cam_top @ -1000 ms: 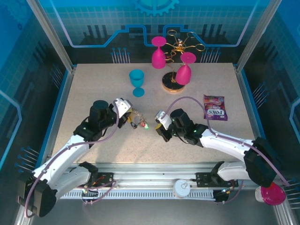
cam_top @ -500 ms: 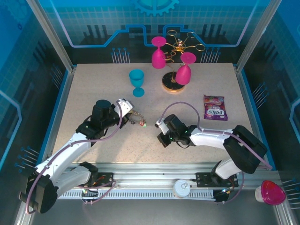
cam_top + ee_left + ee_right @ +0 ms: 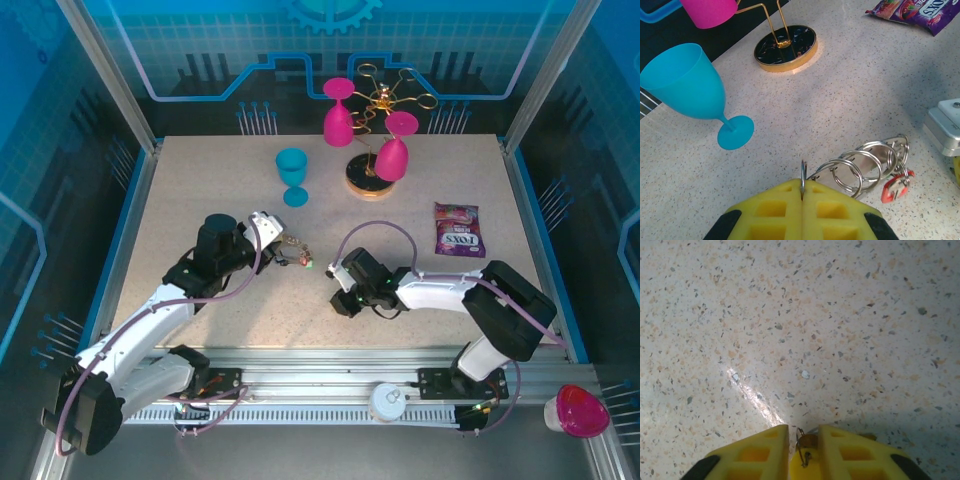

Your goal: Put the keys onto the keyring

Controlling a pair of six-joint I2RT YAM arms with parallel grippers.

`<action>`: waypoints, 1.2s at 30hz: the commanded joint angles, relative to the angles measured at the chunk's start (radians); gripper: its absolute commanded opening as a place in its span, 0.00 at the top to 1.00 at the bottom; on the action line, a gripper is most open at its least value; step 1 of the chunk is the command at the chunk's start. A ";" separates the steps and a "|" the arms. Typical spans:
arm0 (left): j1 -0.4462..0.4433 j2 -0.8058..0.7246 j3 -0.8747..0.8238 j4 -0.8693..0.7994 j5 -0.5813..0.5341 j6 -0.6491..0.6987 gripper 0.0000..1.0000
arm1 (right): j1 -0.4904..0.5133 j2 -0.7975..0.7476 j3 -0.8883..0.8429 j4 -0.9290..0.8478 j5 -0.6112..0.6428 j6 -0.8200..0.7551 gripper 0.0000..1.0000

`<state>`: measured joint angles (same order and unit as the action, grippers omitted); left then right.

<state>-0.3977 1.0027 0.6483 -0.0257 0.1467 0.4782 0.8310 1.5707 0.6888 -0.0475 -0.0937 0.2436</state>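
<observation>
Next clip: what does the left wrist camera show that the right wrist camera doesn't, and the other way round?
Left wrist: left gripper shut on the keyring, a red key at its far end, the blue goblet, the rack base, the snack packet. Right wrist: right gripper, jaws slightly apart around a small metal piece; grip unclear. Both: yellow fingers over the speckled table.

We see our yellow-fingered white right gripper (image 3: 804, 430) drawn back, farther from the purple snack packet (image 3: 459, 229), jaws newly parted
</observation>
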 commanded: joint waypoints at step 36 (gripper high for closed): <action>-0.007 -0.023 -0.007 0.026 0.034 0.017 1.00 | 0.012 0.057 0.173 -0.267 -0.007 -0.003 0.76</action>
<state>-0.3981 1.0004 0.6418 -0.0242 0.1505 0.4782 0.8330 1.6123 0.8398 -0.2970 -0.0864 0.2535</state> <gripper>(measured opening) 0.050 0.244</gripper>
